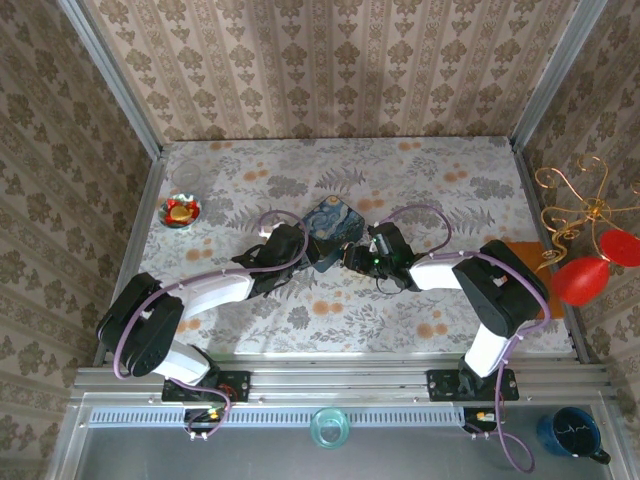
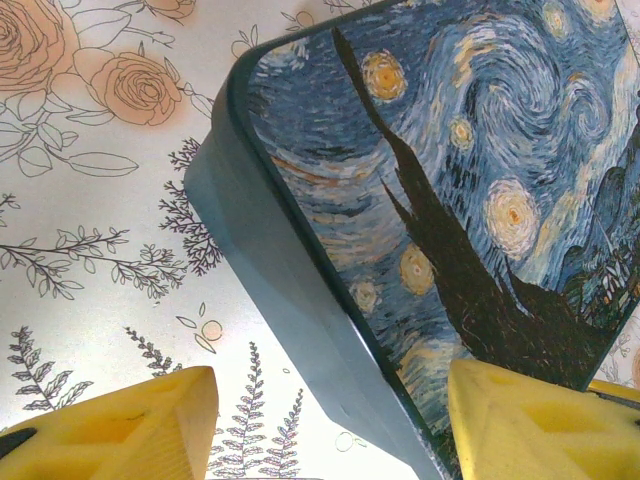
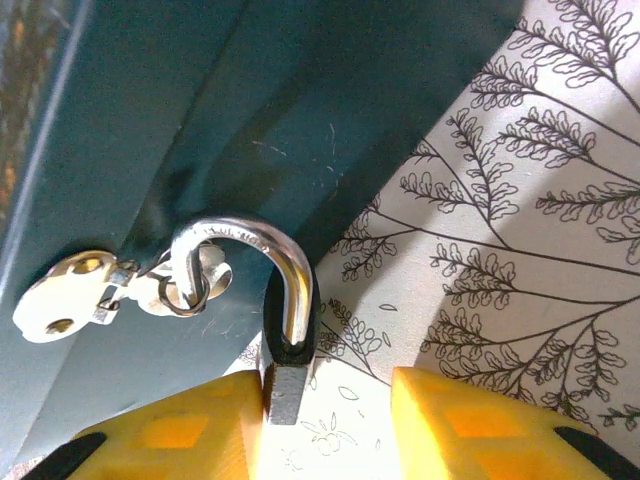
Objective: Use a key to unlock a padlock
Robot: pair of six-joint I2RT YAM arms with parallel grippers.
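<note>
Floral-patterned table (image 1: 300, 320). Blue swirl-painted tin box (image 1: 332, 226) near mid-table. Left gripper (image 2: 335, 430) at tin's left corner, yellow fingers spread wide astride the tin's edge, clamping nothing. Right gripper (image 3: 325, 420) at tin's right side, fingers apart. Tiny dark padlock (image 3: 287, 378) with silvery shackle against tin's teal wall, body hard beside one right finger, clear of the other. Small ring (image 3: 190, 292) with pale metal tabs hooked on shackle.

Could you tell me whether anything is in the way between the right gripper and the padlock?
Nothing visible is. The padlock has its body between the open fingers of the right gripper, close beside one pad, with its shackle hooked at the side of the blue tin.
</note>
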